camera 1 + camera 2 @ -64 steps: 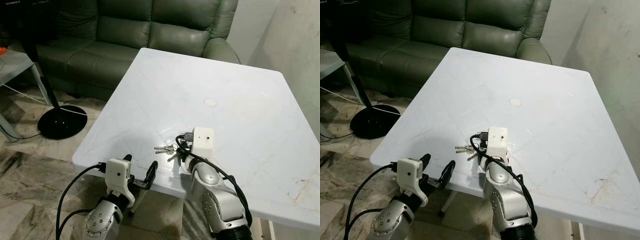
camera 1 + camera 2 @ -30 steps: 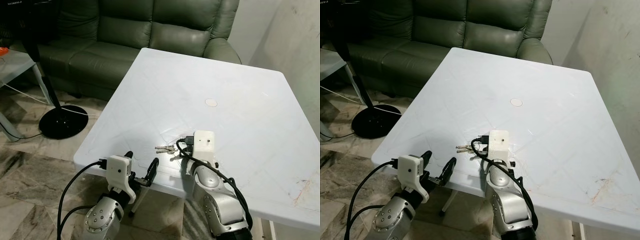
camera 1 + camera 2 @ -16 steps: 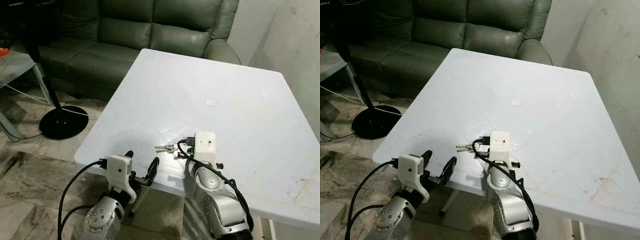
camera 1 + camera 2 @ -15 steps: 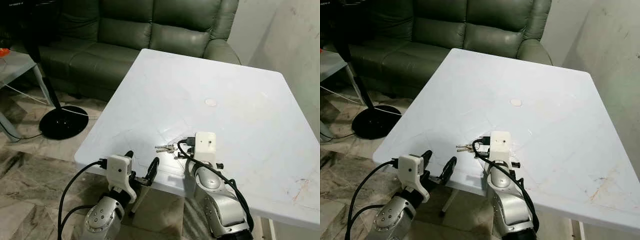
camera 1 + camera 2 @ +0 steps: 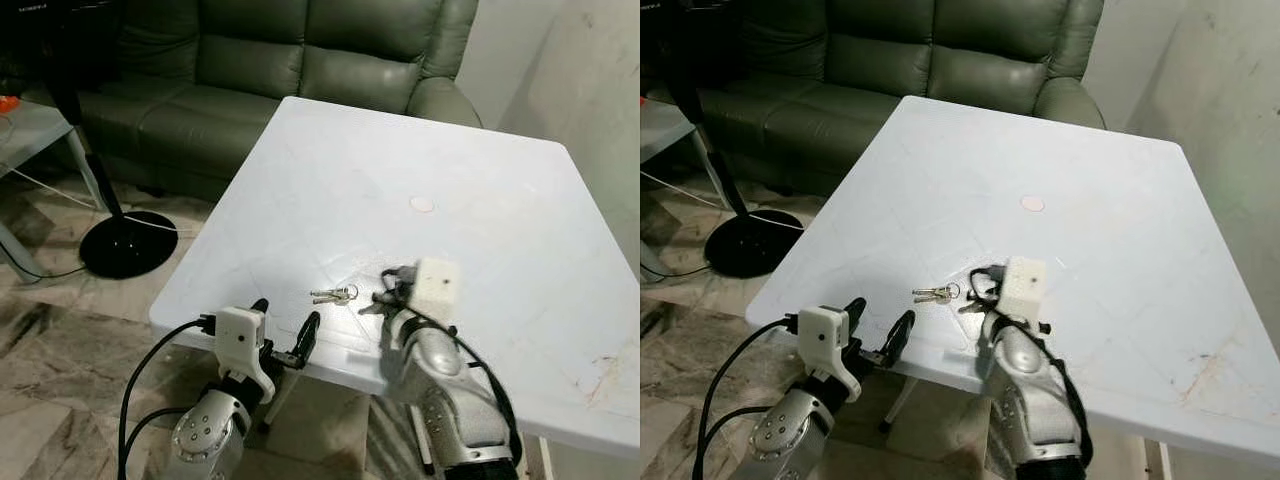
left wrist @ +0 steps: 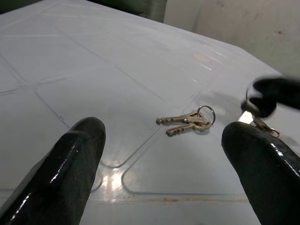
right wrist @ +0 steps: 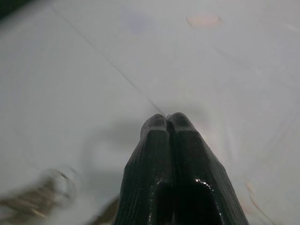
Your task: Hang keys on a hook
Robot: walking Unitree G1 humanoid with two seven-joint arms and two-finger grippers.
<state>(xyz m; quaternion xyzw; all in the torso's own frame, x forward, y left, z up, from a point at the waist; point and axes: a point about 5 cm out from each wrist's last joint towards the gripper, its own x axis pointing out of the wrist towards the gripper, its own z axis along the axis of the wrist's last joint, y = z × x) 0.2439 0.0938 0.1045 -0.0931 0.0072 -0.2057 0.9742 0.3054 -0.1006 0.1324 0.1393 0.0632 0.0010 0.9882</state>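
Note:
A small bunch of silver keys on a ring lies flat on the white table, close to its front edge. My right gripper hovers just right of the keys, apart from them, blurred by motion. In the right wrist view its fingers are pressed shut on a second bunch of keys. My left gripper stands open at the table's front edge, level with the top. It points at the keys, which lie beyond its fingertips.
A dark green sofa stands behind the table. A black fan base and cable lie on the marble floor at left, beside a glass side table. A small round mark sits mid-table. A wall rises at right.
My right gripper has swung right, a little further from the keys on the table. The keys and the left gripper have stayed put.

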